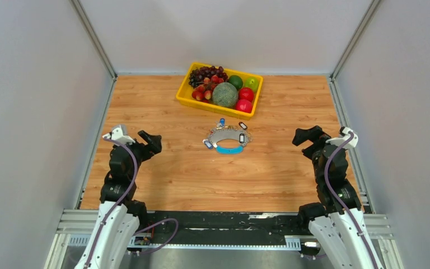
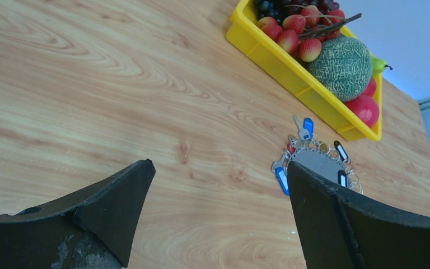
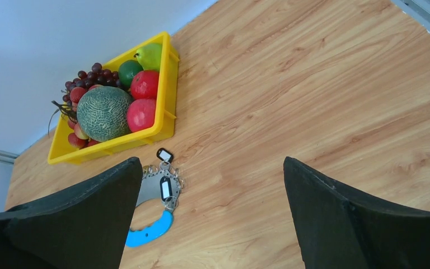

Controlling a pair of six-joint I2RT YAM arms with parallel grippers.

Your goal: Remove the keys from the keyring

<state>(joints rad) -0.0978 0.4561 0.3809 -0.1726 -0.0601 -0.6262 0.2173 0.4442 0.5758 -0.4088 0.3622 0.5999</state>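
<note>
The keyring (image 1: 228,138) lies flat mid-table: a silvery loop with a bright blue band (image 1: 229,149) on its near side. Small keys with blue (image 1: 208,144), black and white tags hang round it. From the left wrist the keyring (image 2: 319,159) shows partly behind the right finger, with a blue-tagged key (image 2: 307,126) at its far side. From the right wrist the keyring (image 3: 152,190) peeks past the left finger, a black tag (image 3: 165,188) lying on it. My left gripper (image 1: 150,143) and right gripper (image 1: 308,136) both stand open and hold nothing, well off to either side.
A yellow tray (image 1: 186,98) of fruit sits just behind the keyring, holding a netted melon (image 1: 224,94), grapes, apples and lychees. Grey walls close in the wooden table on the left, right and back.
</note>
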